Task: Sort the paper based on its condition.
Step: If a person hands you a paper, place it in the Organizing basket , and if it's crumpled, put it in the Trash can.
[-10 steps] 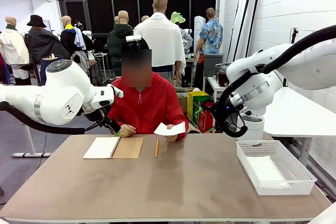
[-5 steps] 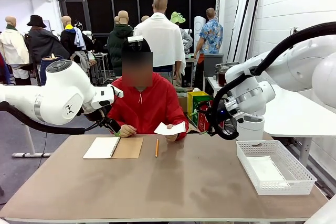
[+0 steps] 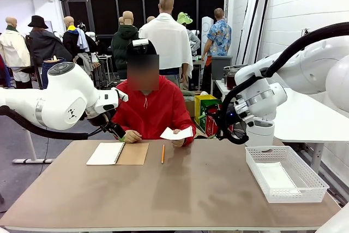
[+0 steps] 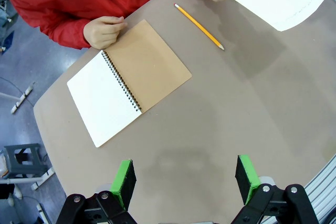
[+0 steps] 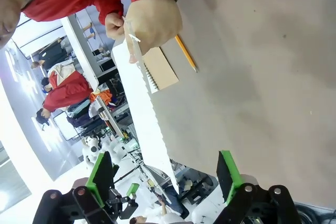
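Front view showed both tools at the ends of their arms; wrist views showed the left tool and right tool spread wide, holding nothing. The paper sat in the person's hand above the tabletop; its far end was cut off in the left wrist view.

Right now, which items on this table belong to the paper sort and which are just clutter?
Job:
- sheet of paper held up by the person's hand
- white mesh basket with a sheet in it
- right gripper, open, facing the held sheet

Lying about:
- spiral notebook, open
- pencil
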Motion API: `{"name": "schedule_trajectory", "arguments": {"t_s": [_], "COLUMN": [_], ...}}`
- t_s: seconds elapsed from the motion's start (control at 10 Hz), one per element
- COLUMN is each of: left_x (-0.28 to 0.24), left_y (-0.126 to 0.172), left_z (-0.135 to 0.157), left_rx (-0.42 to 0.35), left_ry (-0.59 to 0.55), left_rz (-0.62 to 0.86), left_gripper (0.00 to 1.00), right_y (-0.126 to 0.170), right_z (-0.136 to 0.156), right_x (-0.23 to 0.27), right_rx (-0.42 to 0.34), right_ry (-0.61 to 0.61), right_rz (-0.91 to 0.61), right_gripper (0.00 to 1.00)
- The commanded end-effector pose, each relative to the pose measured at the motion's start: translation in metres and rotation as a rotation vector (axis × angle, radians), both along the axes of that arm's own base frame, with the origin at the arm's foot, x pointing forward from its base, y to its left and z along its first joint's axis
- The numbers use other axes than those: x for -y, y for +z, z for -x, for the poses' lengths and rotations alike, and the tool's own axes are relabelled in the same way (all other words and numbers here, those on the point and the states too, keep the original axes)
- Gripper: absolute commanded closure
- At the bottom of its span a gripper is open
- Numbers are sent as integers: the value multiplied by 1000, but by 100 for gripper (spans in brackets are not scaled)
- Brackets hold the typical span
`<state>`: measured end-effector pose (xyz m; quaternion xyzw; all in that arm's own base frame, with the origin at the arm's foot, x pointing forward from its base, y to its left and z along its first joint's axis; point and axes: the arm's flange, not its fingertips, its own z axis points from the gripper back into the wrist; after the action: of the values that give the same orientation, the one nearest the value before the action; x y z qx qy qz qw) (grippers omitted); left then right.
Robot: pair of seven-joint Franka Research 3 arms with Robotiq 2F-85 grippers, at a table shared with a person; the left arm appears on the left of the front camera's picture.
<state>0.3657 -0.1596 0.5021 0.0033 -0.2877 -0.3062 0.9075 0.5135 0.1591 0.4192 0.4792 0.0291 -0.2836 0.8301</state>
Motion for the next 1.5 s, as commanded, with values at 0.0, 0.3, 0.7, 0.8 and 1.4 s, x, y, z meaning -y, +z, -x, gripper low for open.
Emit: {"name": "schedule_trajectory", "arguments": {"t_s": [0.0, 0.3, 0.7, 0.8, 1.4], "left_x": [-1, -1, -1, -1, -1], "left_y": [-1, -1, -1, -1, -1], "left_z": [-1, -1, -1, -1, -1], "left_rx": [3, 3, 3, 3, 3], "left_ry": [-7, -7, -7, -7, -7], "left_rz": [0, 0, 0, 0, 0], "left_gripper": [0, 0, 0, 0, 0], "right_y": [-13, -24, -38, -39, -52], "right_z": [-15, -22, -32, -33, -57], "right_x": [-10, -28, -41, -43, -47], "right_rx": [-19, -53, -116, -118, -133], "right_ry": [15, 75, 143, 140, 97], "right_rz": [-32, -83, -165, -177, -180], "right_gripper": [0, 0, 0, 4, 85]}}
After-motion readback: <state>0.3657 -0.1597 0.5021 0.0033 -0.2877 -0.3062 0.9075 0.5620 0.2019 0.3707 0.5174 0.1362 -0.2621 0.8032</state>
